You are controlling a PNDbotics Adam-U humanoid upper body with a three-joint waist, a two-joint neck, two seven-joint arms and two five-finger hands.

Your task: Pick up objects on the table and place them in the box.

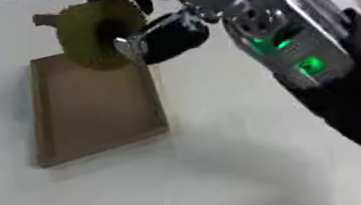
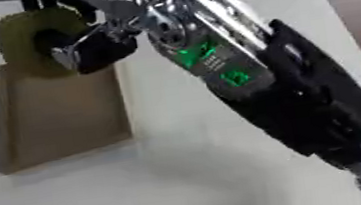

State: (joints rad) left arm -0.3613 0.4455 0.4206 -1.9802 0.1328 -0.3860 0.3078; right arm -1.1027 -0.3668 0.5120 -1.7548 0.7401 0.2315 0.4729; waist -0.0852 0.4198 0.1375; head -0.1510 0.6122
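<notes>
Box (image 1: 88, 112) matt brown cardboard; table (image 1: 230, 178) smooth white, matt; yellow-green ring (image 1: 90, 29) looks fuzzy; arm (image 2: 211, 44) glossy silver metal, black plastic.

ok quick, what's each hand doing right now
right hand: shut on the yellow-green round object, above the box's far end
left hand: not in view

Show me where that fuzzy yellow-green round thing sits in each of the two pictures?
Left eye view: yellow-green round thing upper left, over the box's far end, held at the right hand.
Right eye view: top left corner, against that hand.
Shared landmark: the brown box below it.
</notes>
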